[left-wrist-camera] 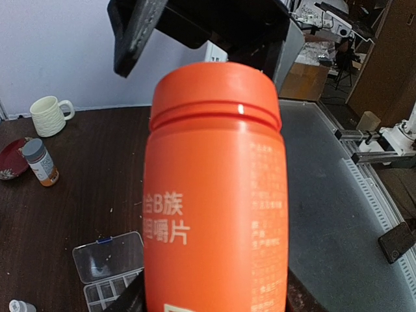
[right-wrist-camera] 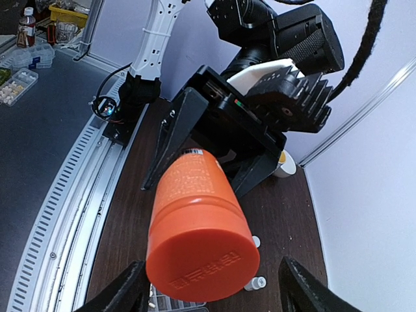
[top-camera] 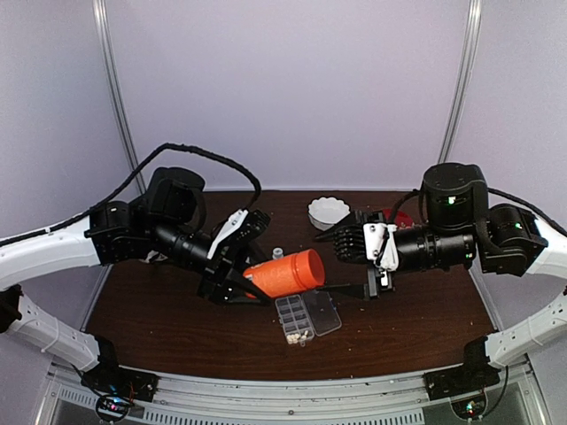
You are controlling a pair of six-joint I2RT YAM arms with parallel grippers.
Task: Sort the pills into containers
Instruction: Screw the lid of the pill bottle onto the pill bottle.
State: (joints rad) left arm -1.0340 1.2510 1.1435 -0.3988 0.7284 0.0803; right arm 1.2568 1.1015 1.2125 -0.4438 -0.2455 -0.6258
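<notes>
My left end effector (right-wrist-camera: 195,179) was clamped on the body of the orange bottle (top-camera: 285,273). It held the bottle on its side above the desk (top-camera: 177,310), with the cap (right-wrist-camera: 201,260) turned toward my right arm. My reading: presented that way so the other arm could take the cap off.

My right end effector (right-wrist-camera: 214,294) stood with jaws apart, one finger on either side of the cap and a gap showing on both sides. It was not yet gripping. With the cap on, nothing could pour.

Beneath the bottle's cap end lay the organiser box (top-camera: 306,316), its lid (top-camera: 326,312) folded open. Its containers (top-camera: 291,313) faced up, presumably to receive. A pale cluster of pills (top-camera: 296,335) sat in the cells farthest from the bottle.

Judged next move: close on the cap and twist.
</notes>
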